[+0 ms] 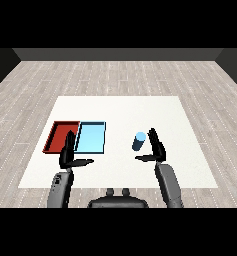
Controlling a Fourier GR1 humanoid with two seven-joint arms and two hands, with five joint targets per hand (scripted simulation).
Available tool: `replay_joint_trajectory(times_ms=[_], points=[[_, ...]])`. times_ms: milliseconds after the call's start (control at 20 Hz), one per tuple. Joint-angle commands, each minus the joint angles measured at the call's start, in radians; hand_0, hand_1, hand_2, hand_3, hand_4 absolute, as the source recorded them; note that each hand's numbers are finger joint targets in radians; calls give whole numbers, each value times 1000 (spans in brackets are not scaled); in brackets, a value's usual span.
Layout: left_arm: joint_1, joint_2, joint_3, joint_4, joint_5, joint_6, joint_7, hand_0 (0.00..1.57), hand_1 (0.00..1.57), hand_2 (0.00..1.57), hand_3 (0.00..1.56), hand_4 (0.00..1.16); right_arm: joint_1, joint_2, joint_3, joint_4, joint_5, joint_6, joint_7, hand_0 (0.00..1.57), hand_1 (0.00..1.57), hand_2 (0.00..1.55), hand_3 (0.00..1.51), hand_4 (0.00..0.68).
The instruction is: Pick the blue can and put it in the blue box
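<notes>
A white desk (120,107) sits in the middle of the room, its top plain and evenly lit. Around it runs a floor (115,75) of pale grey wood planks (the boards laid lengthwise, their seams showing as faint lines). At the far end stands a dark grey wall (118,54), with darker side walls closing in at either edge.

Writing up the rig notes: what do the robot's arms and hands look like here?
Two grey, rounded forearms come in from the lower corners. Each ends in a black hand: left hand, right hand, with slim black fingers and a separate thumb. No cables or sleeves show on either arm.
</notes>
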Motion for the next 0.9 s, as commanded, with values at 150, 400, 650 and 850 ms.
replay_joint_trajectory(times_ms=[150,400,650,850], points=[[-61,30,46,89,13,-21,-23,0,0,0,0,0,-141,-20,-77,115,-36,-17,86,0,0,0,0,0],[-104,13,33,98,2,4,11,0,0,0,0,0,-197,-7,-101,288,-34,-17,-5,0,0,0,0,0],[38,-26,-26,-23,-30,30,3,0,0,0,0,0,-127,-12,-82,212,-29,-33,27,0,0,0,0,0],[-5,-15,-14,16,-32,20,-13,0,0,0,0,0,-189,22,-95,394,-32,-32,-74,0,0,0,0,0]])
